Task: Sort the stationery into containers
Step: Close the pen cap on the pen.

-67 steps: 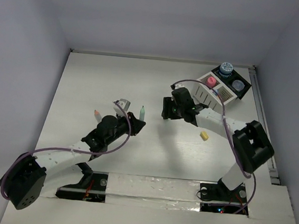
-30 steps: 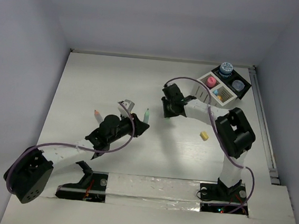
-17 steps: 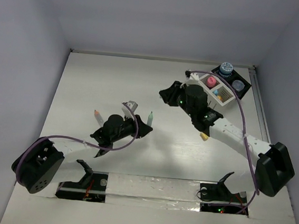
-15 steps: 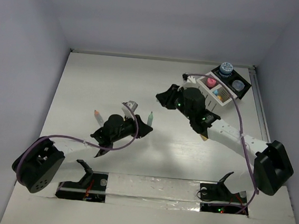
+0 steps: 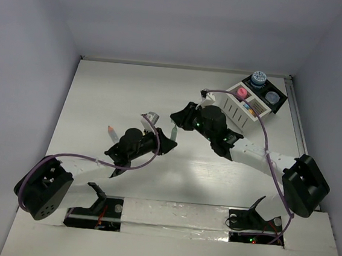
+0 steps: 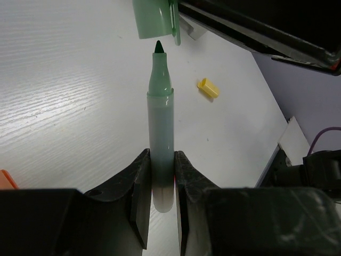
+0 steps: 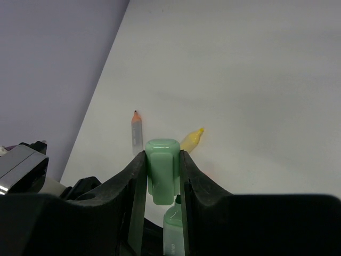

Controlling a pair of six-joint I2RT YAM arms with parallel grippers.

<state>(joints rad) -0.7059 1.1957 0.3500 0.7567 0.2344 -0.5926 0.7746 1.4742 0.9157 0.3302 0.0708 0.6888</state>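
My left gripper (image 6: 160, 160) is shut on the clear barrel of an uncapped green marker (image 6: 160, 122), whose tip points up and away. My right gripper (image 7: 162, 162) is shut on the matching green cap (image 7: 162, 170), which hangs just off the marker's tip (image 6: 158, 47), slightly to one side of it. In the top view the two grippers meet at mid-table around the marker (image 5: 173, 132). The containers, a white slatted box (image 5: 243, 112) joined to a black tray (image 5: 278, 105), stand at the far right. They hold a pink-capped bottle (image 5: 242, 94) and blue round pots (image 5: 258, 79).
An orange-tipped marker (image 7: 137, 133) and a yellow marker (image 7: 192, 140) lie on the table beyond the cap. A loose yellow cap (image 6: 208, 88) lies to the right of the left gripper. A small grey camera (image 5: 151, 117) sits on the left wrist.
My right arm has swung left from beside the containers, carrying the green cap to the marker's tip. My left gripper has shifted the marker slightly right.
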